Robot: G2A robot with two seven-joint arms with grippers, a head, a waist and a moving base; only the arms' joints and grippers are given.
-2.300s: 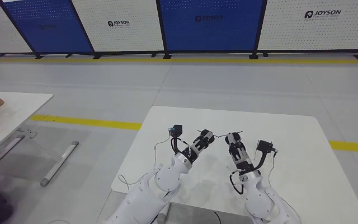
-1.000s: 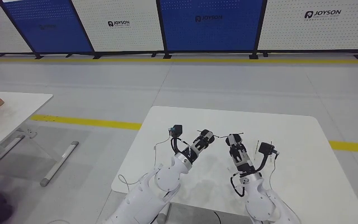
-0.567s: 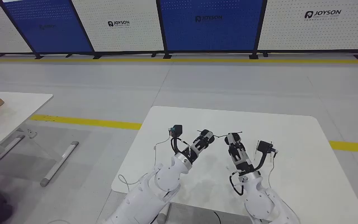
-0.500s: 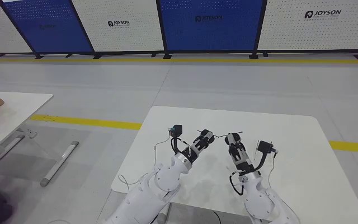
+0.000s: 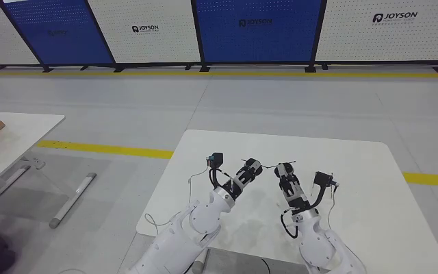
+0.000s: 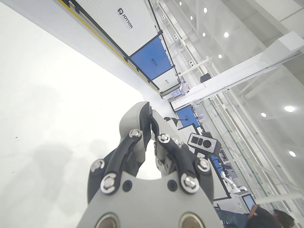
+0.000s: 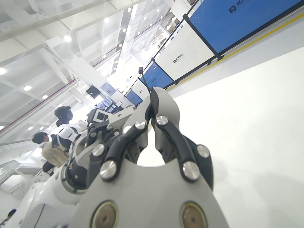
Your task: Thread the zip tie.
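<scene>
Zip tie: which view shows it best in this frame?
The right wrist view: the zip tie sticks out, close and clear, from the shut jaws of the right gripper. The top view gives it as a thin dark line between the grippers. The left wrist view has the left gripper shut; whether on it, I cannot tell.

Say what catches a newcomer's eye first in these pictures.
The right claw is shut on a thin black zip tie that sticks out past its tips. The left claw, also shut, nearly meets it above the middle of the white table.
</scene>
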